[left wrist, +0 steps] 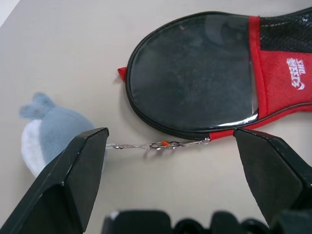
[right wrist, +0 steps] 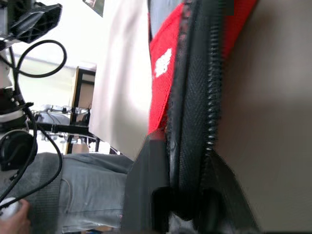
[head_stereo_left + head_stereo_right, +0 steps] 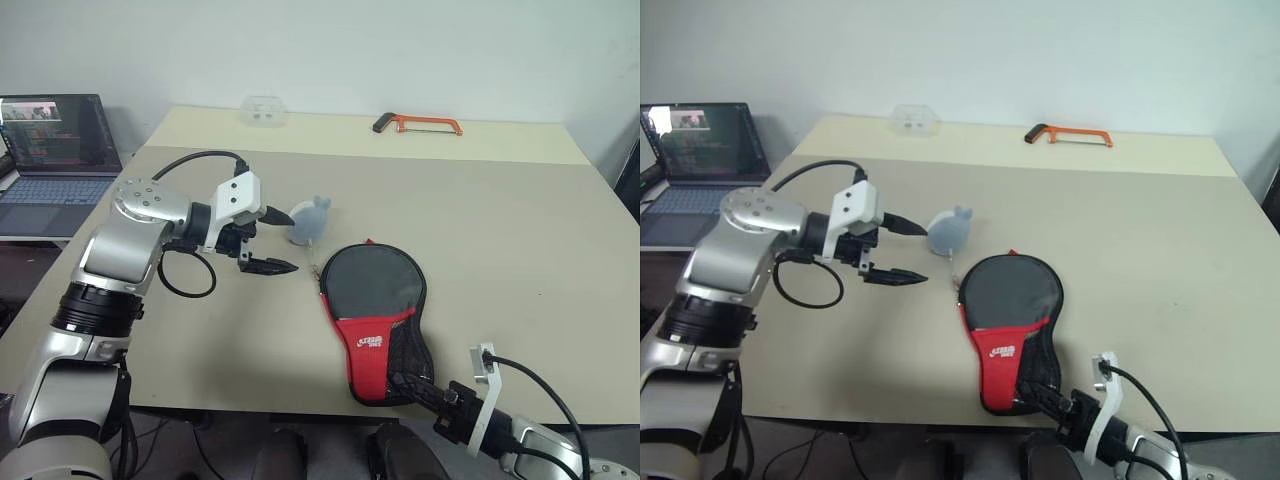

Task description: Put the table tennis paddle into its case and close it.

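At the table's near edge, right gripper [image 3: 1040, 392] pinches the case [image 3: 378, 315] handle end, steadying it; left gripper [image 3: 270, 240] hovers wide open beside the zipper chain [image 1: 158, 145].

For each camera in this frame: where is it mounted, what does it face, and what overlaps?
Left and right eye views: head-mounted, looking down over the table; both arms show.
Left wrist view: looks along open left hand at the case and plush pouch.
Right wrist view: along right hand at the case's zipper edge.
Shared: the case appears in all.
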You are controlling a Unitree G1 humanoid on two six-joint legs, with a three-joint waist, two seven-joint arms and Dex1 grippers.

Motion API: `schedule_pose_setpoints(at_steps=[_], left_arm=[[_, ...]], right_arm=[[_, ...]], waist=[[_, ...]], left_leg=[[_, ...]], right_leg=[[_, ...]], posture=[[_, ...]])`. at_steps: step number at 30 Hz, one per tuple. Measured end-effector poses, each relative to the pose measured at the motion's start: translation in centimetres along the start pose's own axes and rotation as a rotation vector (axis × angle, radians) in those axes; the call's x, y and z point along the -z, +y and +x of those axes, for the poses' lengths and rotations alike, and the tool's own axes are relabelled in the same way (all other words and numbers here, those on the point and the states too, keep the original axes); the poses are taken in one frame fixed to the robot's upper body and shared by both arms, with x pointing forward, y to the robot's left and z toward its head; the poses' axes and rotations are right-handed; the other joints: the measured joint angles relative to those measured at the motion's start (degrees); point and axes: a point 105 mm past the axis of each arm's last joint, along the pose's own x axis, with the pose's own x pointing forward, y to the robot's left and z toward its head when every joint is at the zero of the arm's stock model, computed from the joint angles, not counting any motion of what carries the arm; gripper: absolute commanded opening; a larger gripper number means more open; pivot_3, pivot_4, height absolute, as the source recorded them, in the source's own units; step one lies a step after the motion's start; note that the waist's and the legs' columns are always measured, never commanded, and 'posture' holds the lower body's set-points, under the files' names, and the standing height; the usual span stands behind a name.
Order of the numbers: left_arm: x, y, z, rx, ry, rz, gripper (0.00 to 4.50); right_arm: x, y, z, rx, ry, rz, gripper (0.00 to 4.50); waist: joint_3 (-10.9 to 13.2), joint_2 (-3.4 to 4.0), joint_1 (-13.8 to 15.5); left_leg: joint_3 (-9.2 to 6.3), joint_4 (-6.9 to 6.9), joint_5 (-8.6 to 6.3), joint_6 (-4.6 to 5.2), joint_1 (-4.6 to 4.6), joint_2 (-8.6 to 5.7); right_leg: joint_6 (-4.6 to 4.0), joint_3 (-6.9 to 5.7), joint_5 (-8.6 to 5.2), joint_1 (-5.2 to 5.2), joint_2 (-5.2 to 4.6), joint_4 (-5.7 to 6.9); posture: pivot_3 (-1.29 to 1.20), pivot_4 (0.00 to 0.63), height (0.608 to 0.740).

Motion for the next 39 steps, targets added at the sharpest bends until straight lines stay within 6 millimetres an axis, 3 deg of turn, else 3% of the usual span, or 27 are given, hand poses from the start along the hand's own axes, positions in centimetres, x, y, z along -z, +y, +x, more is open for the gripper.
schedule_pose_setpoints(at_steps=[8, 13, 15, 18, 21, 25, 28, 31, 34, 36, 39], left_arm=[[-0.1, 0.1, 0.3, -0.001, -0.009, 0.016, 4.50], [0.0, 0.1, 0.5, -0.002, -0.012, 0.016, 4.50], [-0.1, 0.1, 0.7, 0.000, -0.016, 0.023, 4.50], [0.0, 0.2, 0.7, -0.002, -0.016, 0.020, 4.50], [0.3, 0.2, 0.7, -0.003, -0.011, 0.014, 4.50], [1.5, -0.1, 1.6, 0.021, 0.090, 0.074, 4.50], [3.3, -0.1, 2.3, 0.013, 0.171, 0.079, 4.50], [3.5, -0.1, 2.3, 0.010, 0.171, 0.068, 4.50], [3.2, 0.1, 2.1, 0.001, 0.154, 0.058, 4.50], [3.1, 0.4, 2.0, -0.023, 0.150, 0.060, 4.50], [3.4, 2.2, 1.8, -0.141, 0.160, 0.043, 4.50]], right_arm=[[0.8, 1.8, -0.9, -0.094, 0.141, -0.103, 4.35], [1.4, 0.5, -2.4, -0.033, 0.298, -0.256, 4.43], [1.2, -0.8, -4.4, 0.014, 0.421, -0.393, 4.43], [-2.6, -3.1, -7.9, 0.110, 0.506, -0.598, 4.43], [-9.3, -3.9, -9.7, 0.215, 0.386, -0.778, 4.43], [-14.4, -2.4, -8.3, 0.245, 0.277, -0.989, 4.43], [-14.3, -3.1, -6.7, 0.264, 0.316, -1.067, 4.43], [-13.9, -3.3, -4.7, 0.229, 0.285, -1.089, 4.43], [-15.2, -0.8, -2.4, 0.147, 0.155, -1.170, 4.43], [-15.9, 2.5, -0.1, 0.045, 0.036, -1.241, 4.43], [-15.1, 5.3, 2.8, -0.062, -0.014, -1.280, 4.43]], waist=[[0.01, -0.03, 0.12], [0.02, -0.05, 0.35], [0.03, -0.04, 0.51], [0.10, -0.21, 0.68], [0.17, -0.33, 0.66], [0.18, -0.31, 0.62], [0.20, -0.33, 0.82], [0.26, -0.31, 0.88], [0.28, -0.28, 0.83], [0.29, -0.26, 0.63], [0.29, -0.27, 0.77]], left_leg=[[-0.01, 0.04, 0.00, 0.00, -0.01, 0.00], [-0.01, 0.16, 0.00, 0.00, -0.02, -0.01], [0.00, 0.27, -0.01, 0.01, -0.02, -0.04], [0.03, 0.54, -0.03, 0.05, -0.01, -0.04], [0.03, 0.64, -0.04, 0.06, -0.01, -0.03], [0.03, 0.63, -0.04, 0.06, 0.00, -0.02], [0.04, 0.65, -0.04, 0.05, -0.13, -0.02], [0.03, 0.73, -0.04, 0.05, -0.29, -0.04], [0.01, 0.74, -0.04, 0.06, -0.27, -0.03], [-0.01, 0.72, -0.04, 0.06, -0.18, -0.01], [0.00, 0.72, -0.04, 0.06, -0.16, 0.00]], right_leg=[[0.00, -0.03, 0.00, 0.02, 0.00, 0.00], [0.00, -0.03, 0.00, 0.03, 0.00, 0.03], [0.01, 0.00, -0.01, 0.05, 0.00, 0.05], [0.03, -0.09, -0.01, 0.19, 0.01, 0.06], [0.04, -0.09, -0.01, 0.21, 0.02, 0.12], [0.02, -0.07, 0.01, 0.20, 0.05, 0.15], [-0.05, -0.08, 0.04, 0.12, 0.04, 0.13], [-0.20, -0.08, 0.13, 0.03, -0.01, 0.12], [-0.20, -0.07, 0.14, 0.03, -0.01, 0.14], [-0.20, -0.06, 0.14, 0.04, 0.02, 0.22], [-0.21, -0.13, 0.14, 0.07, 0.05, 0.23]], posture=[[0.00, 0.150, 0.740], [0.00, 0.150, 0.740], [0.00, 0.150, 0.740], [0.00, 0.150, 0.740], [0.00, 0.150, 0.740], [0.00, 0.150, 0.740], [0.00, 0.150, 0.740], [0.00, 0.150, 0.740], [0.00, 0.150, 0.740], [0.00, 0.150, 0.740], [0.00, 0.150, 0.740]])
